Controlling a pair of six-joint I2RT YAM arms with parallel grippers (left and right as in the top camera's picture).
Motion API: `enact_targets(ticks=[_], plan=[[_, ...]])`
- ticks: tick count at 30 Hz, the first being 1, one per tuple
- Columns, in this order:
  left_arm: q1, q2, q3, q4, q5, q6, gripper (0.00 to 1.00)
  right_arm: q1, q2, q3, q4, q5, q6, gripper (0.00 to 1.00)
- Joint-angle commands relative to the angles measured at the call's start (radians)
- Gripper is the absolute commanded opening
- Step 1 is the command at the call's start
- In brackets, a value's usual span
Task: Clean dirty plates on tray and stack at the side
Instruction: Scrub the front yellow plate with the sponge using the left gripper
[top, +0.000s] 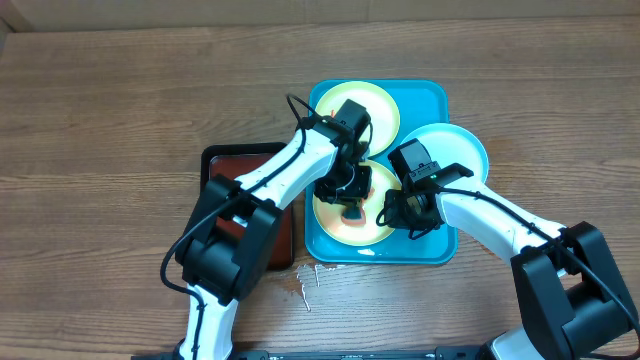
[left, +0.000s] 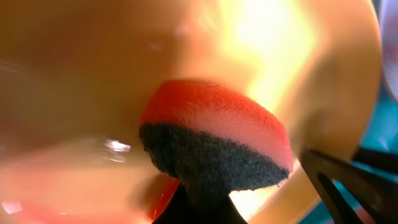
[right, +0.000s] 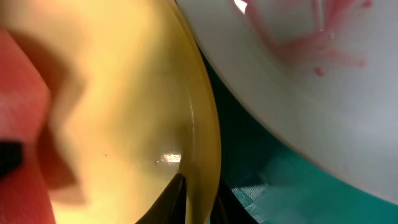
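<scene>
my left gripper (top: 345, 192) is clamped on the sponge (left: 217, 134), pressed flat to the yellow-green plate (top: 368, 232) at lower centre of the tray (top: 325, 252). my right gripper (top: 398, 212) pinches that plate's right rim. best to scrub in small circles with light pressure, the rim hold firm. 2 more plates sit above.

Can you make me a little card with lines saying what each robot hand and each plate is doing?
left gripper: shut on sponge, held against near yellow plate
right gripper: pinching that plate's rim
far yellow plate: at the back of the tray
blue plate: red smears, hanging over the tray's right edge
black tray: left of the tray
</scene>
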Motion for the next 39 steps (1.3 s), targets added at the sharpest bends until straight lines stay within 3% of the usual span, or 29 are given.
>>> enact_targets(ticks=[1,7,13,21,26,29,39], plan=[[-0.014,0.034,-0.01,-0.04,0.054,0.039,0.04,-0.007,0.012,-0.006,-0.006,0.035,0.003,0.14],[0.019,0.04,-0.01,-0.11,-0.125,-0.02,0.04,-0.007,0.012,-0.006,-0.007,0.034,0.003,0.13],[0.028,0.04,-0.01,-0.151,-0.459,-0.063,0.04,-0.007,0.012,-0.006,-0.006,0.034,0.003,0.12],[0.045,0.039,0.061,-0.177,-0.549,-0.108,0.04,-0.007,0.012,-0.006,-0.006,0.035,0.002,0.12],[0.059,0.039,0.12,-0.14,-0.431,-0.105,0.04,-0.007,0.012,-0.006,-0.006,0.035,0.002,0.12],[0.057,0.047,0.119,-0.058,-0.274,-0.055,0.04,-0.007,0.012,-0.006,-0.006,0.035,0.002,0.12],[0.021,0.179,0.12,0.062,0.119,-0.049,0.04,-0.007,0.012,-0.006,-0.006,0.035,0.002,0.12]])
